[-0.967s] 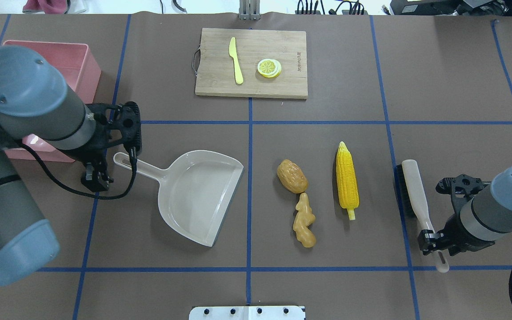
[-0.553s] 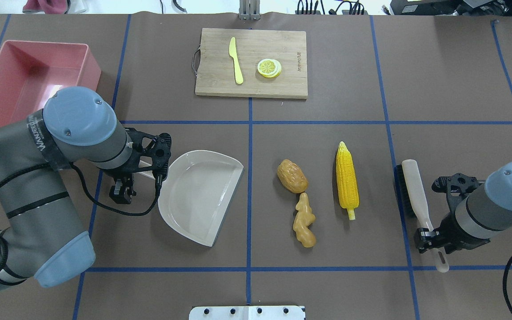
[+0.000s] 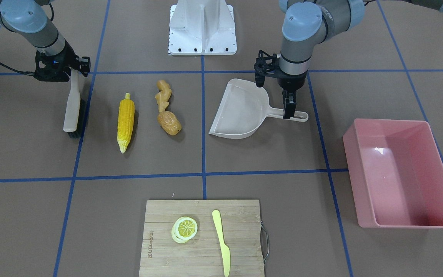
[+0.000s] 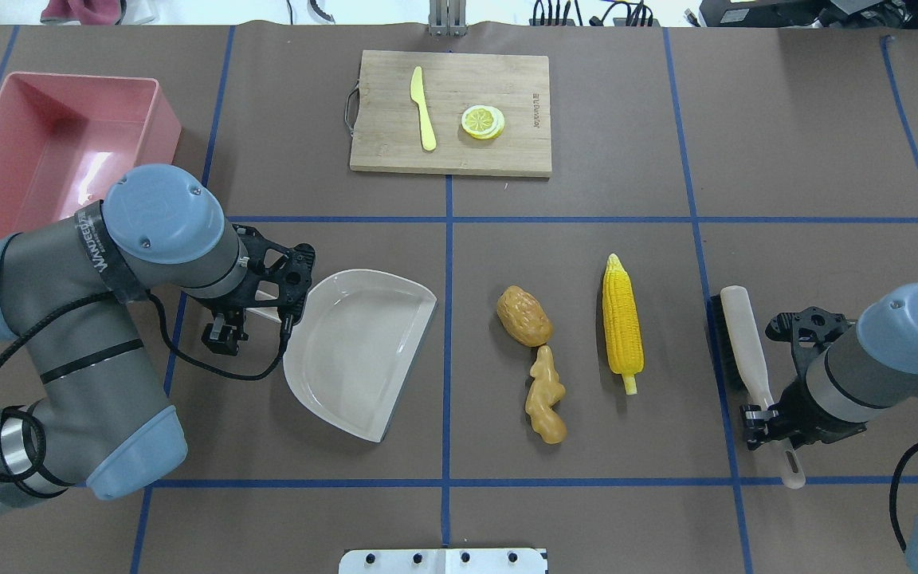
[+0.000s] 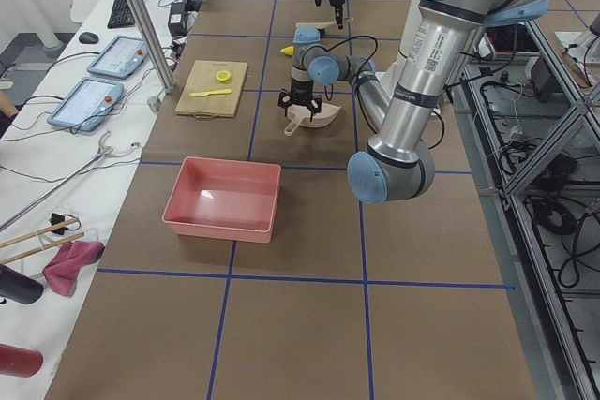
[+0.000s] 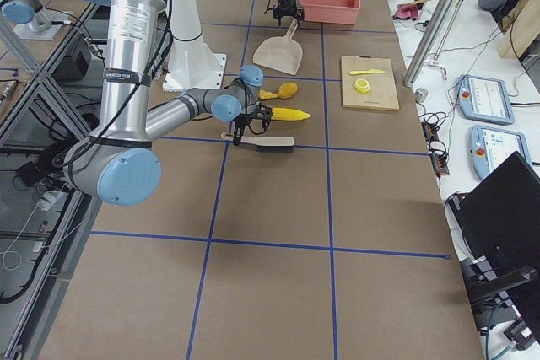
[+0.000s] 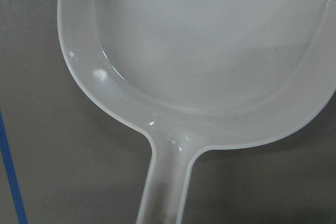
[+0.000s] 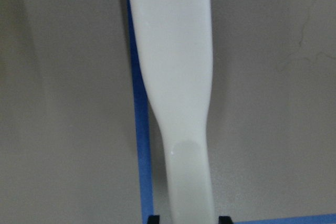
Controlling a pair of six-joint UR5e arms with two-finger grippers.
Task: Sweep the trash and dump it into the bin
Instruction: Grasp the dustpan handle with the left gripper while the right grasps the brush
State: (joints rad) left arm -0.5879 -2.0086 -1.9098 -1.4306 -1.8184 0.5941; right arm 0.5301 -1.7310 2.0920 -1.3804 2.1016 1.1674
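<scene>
Arm band: white lettering starting "WANDE" on the black band round the grey left robot arm, left of frame; remaining letters unclear.
Board mark: burnt-in brand word on the rectangular pale wooden cutting board, right edge; illegible.

table: brown, blue tape grid | side bench: white, tablets

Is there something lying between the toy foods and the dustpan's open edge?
Nothing visible does. Only bare table with a blue tape line separates the potato and ginger from the dustpan; the corn lies beyond them, nearer the brush.
</scene>
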